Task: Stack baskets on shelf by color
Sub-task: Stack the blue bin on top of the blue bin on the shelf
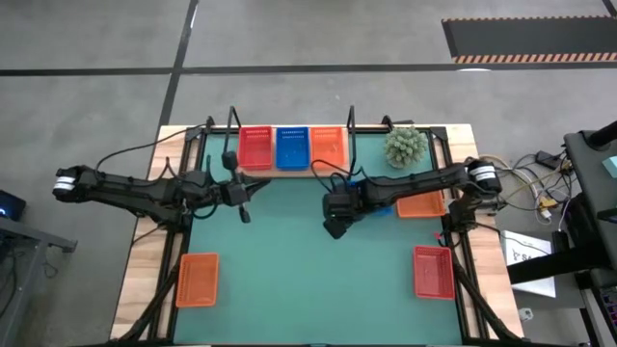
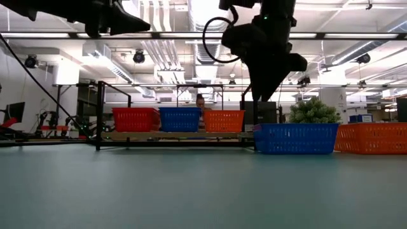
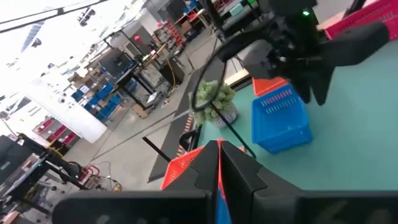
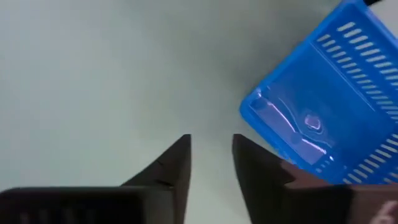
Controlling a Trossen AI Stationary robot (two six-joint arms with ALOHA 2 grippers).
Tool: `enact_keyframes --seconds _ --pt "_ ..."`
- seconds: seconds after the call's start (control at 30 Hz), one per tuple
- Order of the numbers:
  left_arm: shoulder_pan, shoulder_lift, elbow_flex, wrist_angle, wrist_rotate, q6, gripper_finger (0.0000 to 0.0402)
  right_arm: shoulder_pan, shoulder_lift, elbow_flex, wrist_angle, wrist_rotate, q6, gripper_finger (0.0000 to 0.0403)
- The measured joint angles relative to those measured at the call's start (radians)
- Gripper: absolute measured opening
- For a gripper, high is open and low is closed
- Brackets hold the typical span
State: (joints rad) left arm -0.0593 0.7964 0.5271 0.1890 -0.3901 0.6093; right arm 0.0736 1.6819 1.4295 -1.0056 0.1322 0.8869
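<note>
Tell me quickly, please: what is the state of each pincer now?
Left pincer: closed, holding nothing.
Right pincer: fingers apart, holding nothing, beside the blue basket.

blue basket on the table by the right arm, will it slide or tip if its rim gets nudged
The blue basket looks thin, slotted and empty, so probably light. It sits flat and low on the smooth green table, so a nudge would likely slide it rather than tip it.

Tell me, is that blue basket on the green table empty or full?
Empty. The right wrist view looks straight into the blue basket and shows only its bare bottom; it sits upright on the table.
</note>
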Motion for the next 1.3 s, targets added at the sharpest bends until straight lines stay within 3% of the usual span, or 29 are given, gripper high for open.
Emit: enact_keyframes --seconds 0.27,0.6,0.8,1.03,1.13,1.3 --pt "0.0 -0.059 -0.029 0.007 0.0 0.006 0.0 -0.041 0.049 0.033 -0.062 0.065 0.022 0.018" --pt "-0.001 -0.085 -0.043 0.013 0.0 0.005 0.0 -0.099 0.175 0.024 -0.013 0.124 -0.02 0.0177" --pt "-0.001 -0.08 -0.043 0.012 0.001 0.005 0.0 -0.103 0.222 0.024 -0.009 0.099 -0.028 0.0144" --pt "0.0 -0.079 -0.043 0.01 0.002 0.004 0.0 -0.092 0.208 0.028 -0.012 0.039 0.005 0.005" --pt "0.0 -0.078 -0.043 0.016 0.003 0.004 0.0 -0.078 0.205 0.038 -0.013 -0.026 0.0 0.0016" --pt "0.0 -0.078 -0.043 0.027 0.019 -0.001 0.0 -0.039 0.204 0.075 -0.021 -0.196 -0.087 0.0013"
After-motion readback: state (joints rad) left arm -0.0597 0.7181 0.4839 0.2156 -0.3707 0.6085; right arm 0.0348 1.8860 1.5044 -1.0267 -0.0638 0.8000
